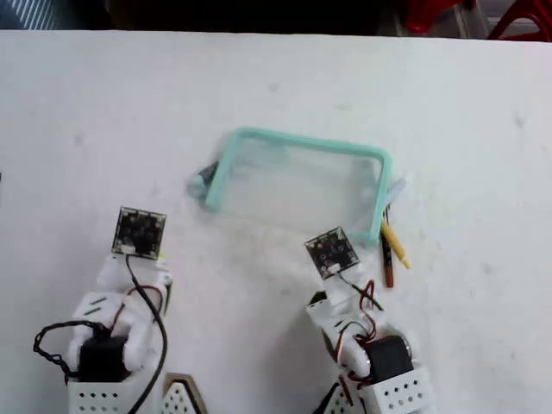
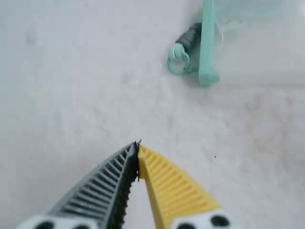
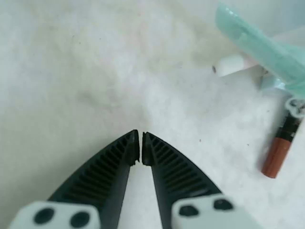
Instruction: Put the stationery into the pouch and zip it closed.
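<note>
White tabletop is carrying everything. Nearest, the left gripper and right gripper are both sitting pinched together, empty. Farther off, the mint-edged clear pouch is lying flat, with a brown pen and a yellow pen lying at its right end.

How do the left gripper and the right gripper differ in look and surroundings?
The left gripper has one grey and one yellow finger; the right gripper has two black ones. The left faces the zip pull of the pouch; the right faces a brown pen. Both are shut and empty.
</note>
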Tool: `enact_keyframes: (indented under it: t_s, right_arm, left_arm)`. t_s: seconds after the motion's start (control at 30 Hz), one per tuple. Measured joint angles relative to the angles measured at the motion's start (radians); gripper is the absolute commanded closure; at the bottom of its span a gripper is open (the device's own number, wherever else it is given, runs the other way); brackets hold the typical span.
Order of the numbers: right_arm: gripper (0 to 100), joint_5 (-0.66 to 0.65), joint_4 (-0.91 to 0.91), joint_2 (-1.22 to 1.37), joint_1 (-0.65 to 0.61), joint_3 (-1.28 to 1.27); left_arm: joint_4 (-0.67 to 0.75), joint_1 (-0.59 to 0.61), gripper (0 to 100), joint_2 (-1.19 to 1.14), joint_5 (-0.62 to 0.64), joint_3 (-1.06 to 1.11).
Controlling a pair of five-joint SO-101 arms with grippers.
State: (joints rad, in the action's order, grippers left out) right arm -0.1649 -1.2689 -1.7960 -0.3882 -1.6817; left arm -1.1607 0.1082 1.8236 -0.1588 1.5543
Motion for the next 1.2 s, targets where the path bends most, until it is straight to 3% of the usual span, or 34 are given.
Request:
enact_keyframes:
  t_s: [0.27, 0.4, 0.5, 0.63, 0.73, 0.9, 1.03, 1.2]
  right_arm:
    - [97.4, 0.0, 0.002, 0.0, 0.0, 0.0]
    - [96.7, 0.002, 0.135, 0.0, 0.003, 0.0]
    - [88.6, 0.002, 0.315, 0.0, 0.063, 0.0]
    - [69.7, 0.002, 0.448, 0.0, 0.132, 0.0]
    - [62.5, 0.003, 0.451, 0.0, 0.146, 0.0]
    - [62.2, 0.003, 0.299, 0.0, 0.153, 0.0]
    - [62.2, 0.003, 0.311, 0.0, 0.157, 0.0]
    - [62.2, 0.003, 0.35, 0.0, 0.261, 0.0]
  left_arm:
    - [0.123, -0.009, 98, 0.0, 0.0, 0.0]
    - [0.123, -0.063, 98, 0.0, -0.012, 0.0]
    - [0.123, -0.094, 98, 0.0, -0.129, 0.0]
    - [0.123, -0.104, 98, 0.0, -0.232, 0.0]
    - [0.143, -0.104, 98, 0.0, -0.242, 0.0]
    - [0.158, -0.103, 98, 0.0, -0.146, 0.0]
    - [0.158, -0.078, 98, -0.003, -0.114, 0.0]
    - [0.158, -0.074, 98, -0.006, -0.11, 0.0]
